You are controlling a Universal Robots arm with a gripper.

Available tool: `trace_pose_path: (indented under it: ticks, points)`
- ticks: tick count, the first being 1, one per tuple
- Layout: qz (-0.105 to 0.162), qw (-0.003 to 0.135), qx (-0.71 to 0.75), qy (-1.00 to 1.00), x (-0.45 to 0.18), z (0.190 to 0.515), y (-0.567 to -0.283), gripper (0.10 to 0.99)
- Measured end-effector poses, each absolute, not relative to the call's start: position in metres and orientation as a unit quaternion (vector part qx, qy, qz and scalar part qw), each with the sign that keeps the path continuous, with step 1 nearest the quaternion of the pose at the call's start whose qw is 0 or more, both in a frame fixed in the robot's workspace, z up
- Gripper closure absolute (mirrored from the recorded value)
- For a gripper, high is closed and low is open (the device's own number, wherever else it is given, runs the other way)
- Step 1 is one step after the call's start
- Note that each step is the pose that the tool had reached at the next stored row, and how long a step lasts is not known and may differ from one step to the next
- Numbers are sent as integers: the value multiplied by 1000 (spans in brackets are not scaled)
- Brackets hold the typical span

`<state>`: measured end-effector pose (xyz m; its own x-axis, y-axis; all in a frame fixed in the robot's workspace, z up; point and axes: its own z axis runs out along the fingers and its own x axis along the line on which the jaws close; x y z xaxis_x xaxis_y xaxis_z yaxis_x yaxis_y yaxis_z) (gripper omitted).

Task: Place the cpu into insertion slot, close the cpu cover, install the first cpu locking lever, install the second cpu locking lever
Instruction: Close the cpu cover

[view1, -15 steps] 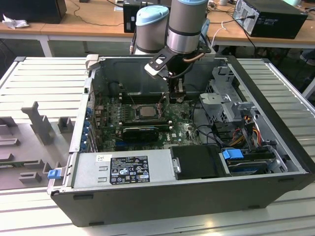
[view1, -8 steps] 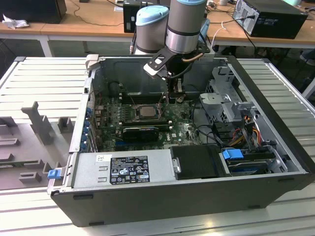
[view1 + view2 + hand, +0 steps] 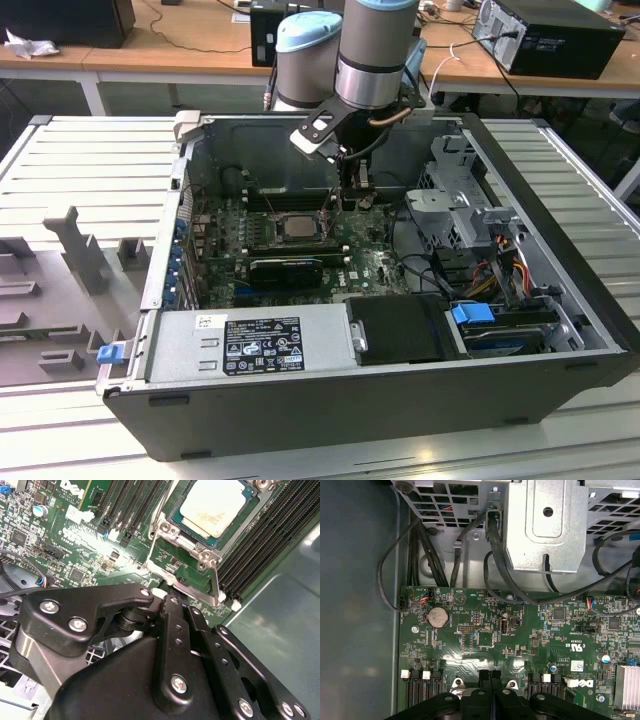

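We look into the open computer case (image 3: 590, 290), where the green motherboard (image 3: 215, 228) lies flat. The gripper (image 3: 490, 676) hangs low over the board with its fingers pressed together and nothing visible between them. It is just beside the insertion slot (image 3: 204, 555), on the side toward the drive cage.

The cpu (image 3: 212, 505) sits square in that slot, and the cpu cover (image 3: 167, 530) appears to stand open on the side toward the gripper. We therefore judge the work to be at the closing of the cover. One thin wire lever (image 3: 215, 577) runs along the slot's edge near the fingertips.

To do this well, we think the closed fingers should bear on the raised cover's free edge and not on the chip or the long black memory slots beside it. They should swing the cover over and down onto the cpu with a steady push.

As for writing, a white-and-black label (image 3: 262, 345) covers the power supply's top. White lettering and a logo are printed on the board. We do not read them off.
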<state>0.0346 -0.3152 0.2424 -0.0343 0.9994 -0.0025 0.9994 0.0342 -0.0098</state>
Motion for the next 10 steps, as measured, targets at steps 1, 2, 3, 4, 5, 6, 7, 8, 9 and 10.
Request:
trace_pose_path:
  ticks: [1,2,3,4,5,6,7,8,9,10]
  points:
    - [4,3,-695,-719,34,242,-315,980]
    - [4,3,-695,-719,34,242,-315,980]
    - [4,3,-695,-719,34,242,-315,980]
    - [4,3,-695,-719,33,242,-315,980]
    - [4,3,-695,-719,33,242,-315,980]
    - [4,3,-695,-719,33,242,-315,980]
    - [4,3,-695,-719,32,242,-315,980]
    - [4,3,-695,-719,31,242,-315,980]
    - [4,3,-695,-719,31,242,-315,980]
    - [4,3,-695,-719,30,242,-315,980]
